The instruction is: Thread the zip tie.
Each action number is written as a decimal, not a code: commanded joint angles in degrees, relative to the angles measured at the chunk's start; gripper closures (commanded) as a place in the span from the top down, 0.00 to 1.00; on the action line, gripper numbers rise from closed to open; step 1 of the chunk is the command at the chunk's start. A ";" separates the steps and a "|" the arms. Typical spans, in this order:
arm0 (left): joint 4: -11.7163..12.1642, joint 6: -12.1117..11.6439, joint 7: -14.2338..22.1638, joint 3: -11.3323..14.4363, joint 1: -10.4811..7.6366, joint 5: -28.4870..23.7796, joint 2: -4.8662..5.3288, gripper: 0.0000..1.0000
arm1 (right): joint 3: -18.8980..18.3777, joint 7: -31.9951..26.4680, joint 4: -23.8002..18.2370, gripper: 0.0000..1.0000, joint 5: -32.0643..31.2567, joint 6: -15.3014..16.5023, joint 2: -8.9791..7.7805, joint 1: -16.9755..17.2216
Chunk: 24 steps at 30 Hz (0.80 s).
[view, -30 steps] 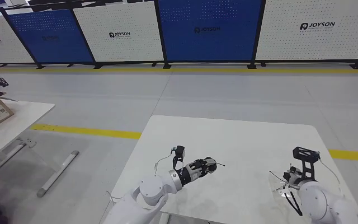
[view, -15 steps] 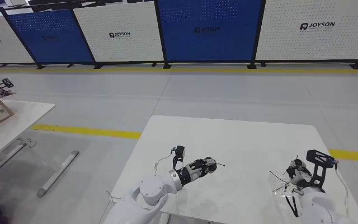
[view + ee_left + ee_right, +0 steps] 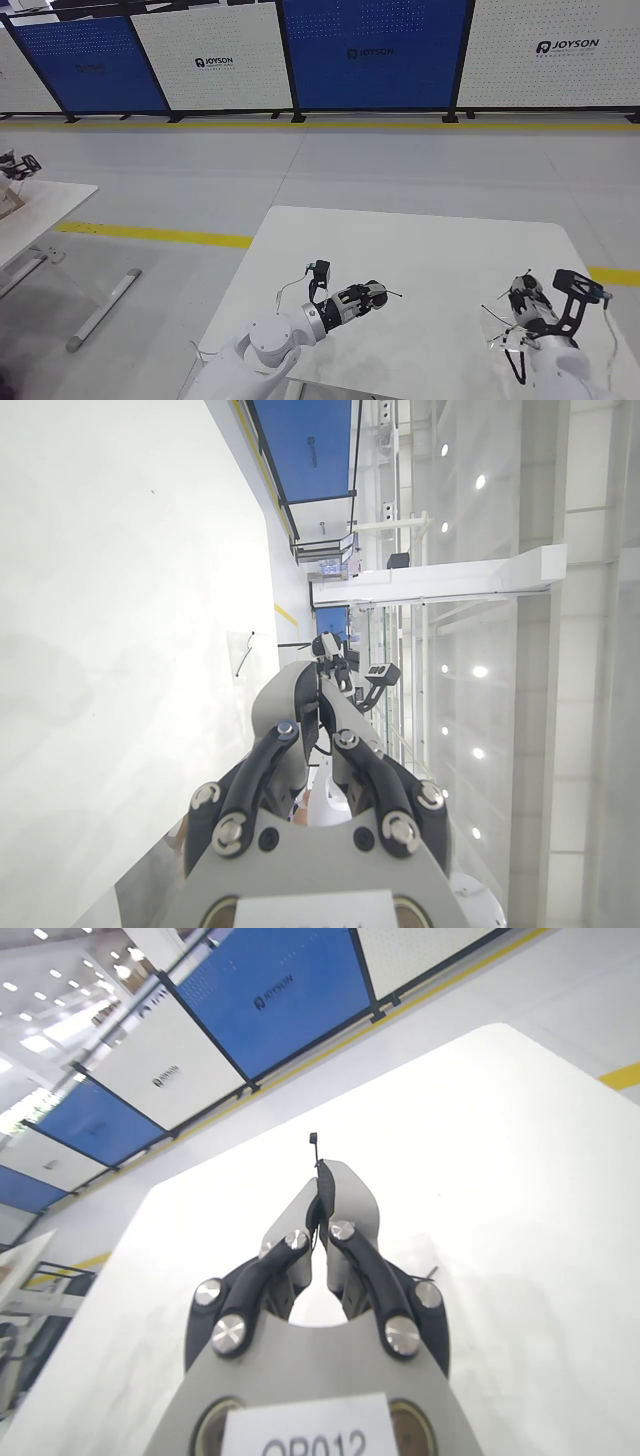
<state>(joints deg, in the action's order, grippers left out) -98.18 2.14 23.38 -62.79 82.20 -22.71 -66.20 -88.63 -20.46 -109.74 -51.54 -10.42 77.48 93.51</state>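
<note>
1. Right gripper [image 3: 320,1183], well above the near right part of the table: fingers pressed together on a thin black plastic zip tie [image 3: 313,1145]. The tie's square head sticks out past the fingertips.
2. A clear plastic sheet [image 3: 231,650] lies flat on the table below the right gripper. A loose black zip tie [image 3: 244,657] rests on it, slightly curved.
3. Left gripper [image 3: 372,294], near the table's front middle and well apart from the right one: fingers closed, pads meeting. A second thin black zip tie [image 3: 392,294] projects from the tips, pointing towards the right arm.
4. The white rectangular table [image 3: 430,250] with rounded corners is under all of the above.
5. Beyond it, a yellow line [image 3: 150,235] crosses the grey floor.
6. Farthest back stands a row of blue and white perforated panels [image 3: 375,50].
</note>
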 commanded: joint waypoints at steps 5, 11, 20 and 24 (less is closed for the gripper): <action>0.00 0.00 0.00 0.00 0.00 0.00 0.00 0.00 | 0.35 0.90 0.48 0.00 0.66 0.69 0.03 0.11; 0.00 0.00 0.00 0.00 0.00 0.00 0.00 0.00 | 0.35 0.90 0.48 0.00 0.66 0.69 0.03 0.11; 0.00 -0.01 -0.14 0.03 0.00 0.08 -0.01 0.00 | 0.35 0.90 0.48 0.00 0.66 0.69 0.03 0.11; -1.18 -0.52 -0.76 0.48 0.10 -0.50 -0.13 0.00 | 0.35 0.90 0.48 0.00 0.66 0.69 0.03 0.11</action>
<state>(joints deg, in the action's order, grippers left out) -98.91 1.89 22.47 -62.31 82.24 -22.60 -66.31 -88.28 -19.56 -109.26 -50.88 -9.73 77.51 93.62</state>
